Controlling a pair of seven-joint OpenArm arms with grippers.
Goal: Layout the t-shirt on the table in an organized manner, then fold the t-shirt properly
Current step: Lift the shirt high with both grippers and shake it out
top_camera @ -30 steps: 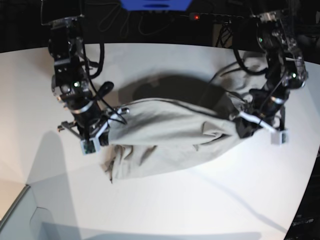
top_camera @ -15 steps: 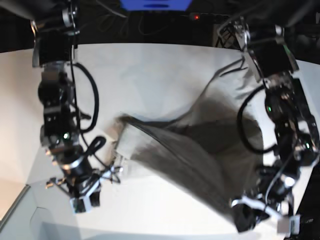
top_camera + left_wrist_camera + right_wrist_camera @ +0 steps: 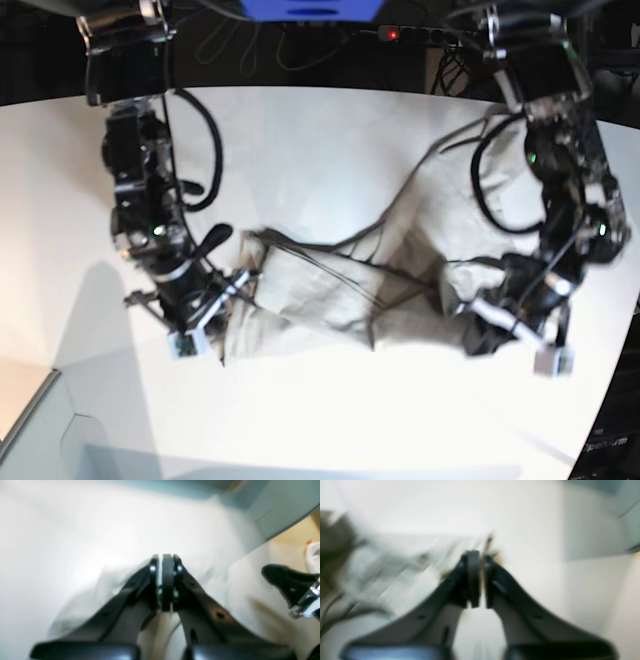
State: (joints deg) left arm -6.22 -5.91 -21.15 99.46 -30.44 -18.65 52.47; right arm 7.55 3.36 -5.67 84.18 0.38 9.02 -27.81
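Observation:
The light grey-beige t-shirt (image 3: 330, 295) lies crumpled in a long band across the middle of the white table (image 3: 330, 410). My left gripper (image 3: 487, 335) sits at the shirt's right end, where the cloth bunches up. In the left wrist view, the left gripper (image 3: 165, 557) has its jaws pressed together, with pale t-shirt fabric (image 3: 100, 585) under and around the fingers. My right gripper (image 3: 215, 305) stands at the shirt's left edge. The right wrist view is blurred. There the right gripper (image 3: 480, 555) shows a thin gap between its fingers, and the t-shirt (image 3: 382, 562) smears off to the left.
The table's curved edge runs along the front left, with floor (image 3: 15, 395) and a pale grey surface (image 3: 60, 450) beyond it. Cables and a blue object (image 3: 310, 8) lie behind the table's far edge. The left arm (image 3: 560, 150) reaches over the right side.
A second ago the shirt hung from my left gripper alone. Both arms swung, and the shirt now lies slumped and creased on the table. The right jaws have parted slightly.

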